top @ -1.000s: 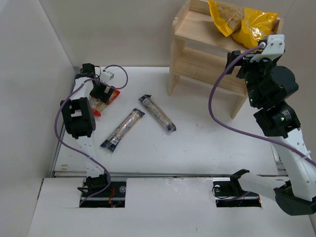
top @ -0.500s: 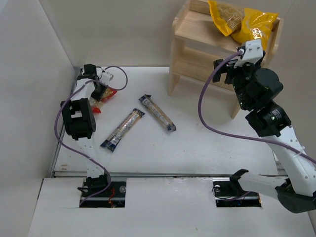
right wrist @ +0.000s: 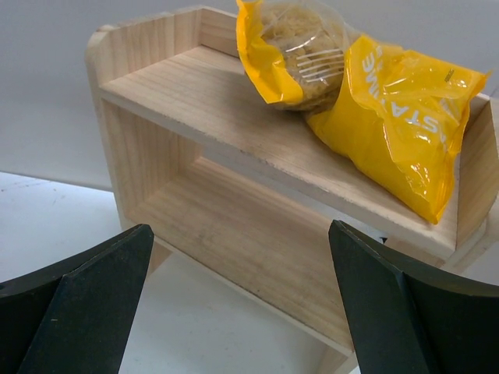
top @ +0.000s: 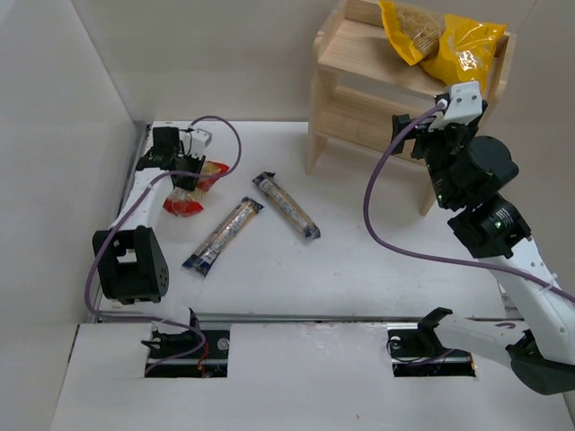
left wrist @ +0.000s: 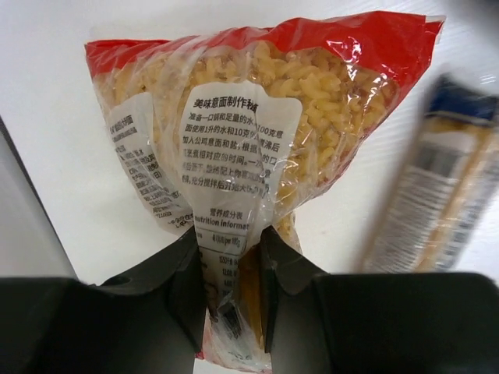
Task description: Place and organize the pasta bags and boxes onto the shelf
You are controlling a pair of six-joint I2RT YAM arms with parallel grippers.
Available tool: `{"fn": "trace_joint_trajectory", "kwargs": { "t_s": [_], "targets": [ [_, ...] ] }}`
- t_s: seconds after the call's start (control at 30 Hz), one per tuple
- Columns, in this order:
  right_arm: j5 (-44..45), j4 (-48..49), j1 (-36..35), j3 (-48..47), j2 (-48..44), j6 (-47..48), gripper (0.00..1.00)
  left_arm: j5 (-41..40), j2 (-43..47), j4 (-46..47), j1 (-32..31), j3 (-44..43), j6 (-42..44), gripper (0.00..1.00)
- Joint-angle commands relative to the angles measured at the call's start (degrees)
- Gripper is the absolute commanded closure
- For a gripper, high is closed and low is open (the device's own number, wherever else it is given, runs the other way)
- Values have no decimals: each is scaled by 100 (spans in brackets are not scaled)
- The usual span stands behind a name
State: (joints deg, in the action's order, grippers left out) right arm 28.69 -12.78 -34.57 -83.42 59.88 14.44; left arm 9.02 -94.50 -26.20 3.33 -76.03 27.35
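Red bag: its middle sits between the fingers of the left claw. The rest of the bag reaches out on either side of the claw, printed label up.
Left claw: closed on the red bag's middle, film bunched between the pads. I cannot tell whether the bag is off the table.
Step in hand: picking up the red bag, as I judge it; the grip is made and the lift is under way.
Next move: lift higher and carry across to the shelf, well off to this claw's right. Held by its middle, the bag will likely sag and swing, so a slow carry suits.
Right claw: jaws wide, holding nothing. It faces the shelf, with the yellow bag ahead and up to its right on the top tier.
Spaghetti packs: flat on the table, near the left claw's right side.
Changed from a second ago: the left claw was open over the bag and has since clamped it. The bag has shifted with it, and that arm's elbow has swung nearer. The right claw has drawn back from the shelf.
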Motion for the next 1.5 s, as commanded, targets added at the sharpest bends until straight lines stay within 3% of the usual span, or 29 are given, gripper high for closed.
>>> {"fn": "trace_joint_trajectory", "kwargs": {
  "t_s": [0.0,0.2,0.4,0.57,0.73,0.9,0.93,1.0,1.1,1.23,1.37,1.47],
  "targets": [
    [234,320,-63,53,-178,77,0,57,923,879,-372,-61,15,100],
    [365,512,-63,317,-494,77,0,-329,1460,1274,-960,-543,436,100],
    [664,961,42,809,-933,-2,0,-673,1391,2161,-1506,-2203,1113,100],
    [664,1067,60,1117,-1101,-37,0,-647,724,3391,-2445,-3768,2227,100],
    [849,1093,51,1415,-1364,-64,0,283,-154,4569,-3193,-4945,3469,100],
    [998,1084,51,1776,-1602,-274,0,769,-1569,4528,-3747,-7071,3768,100],
    [1025,1023,42,1785,-1611,-353,0,603,-1624,4405,-3800,-7092,3803,100],
    [1060,944,-45,1811,-1663,-424,0,435,-1231,4167,-3783,-6324,3673,98],
    [1174,856,-343,1986,-1813,-512,0,233,-396,4149,-3643,-4697,3155,84],
    [947,505,-686,2128,-1367,-669,0,-521,387,4157,-3380,-3176,2259,34],
    [-166,240,-1038,1891,73,-1406,0,-1637,1028,4123,-2695,-2199,828,27],
    [-1528,844,-995,1637,1172,-2555,0,-2122,1573,3676,-1992,-1338,-87,24]
  ]
}}
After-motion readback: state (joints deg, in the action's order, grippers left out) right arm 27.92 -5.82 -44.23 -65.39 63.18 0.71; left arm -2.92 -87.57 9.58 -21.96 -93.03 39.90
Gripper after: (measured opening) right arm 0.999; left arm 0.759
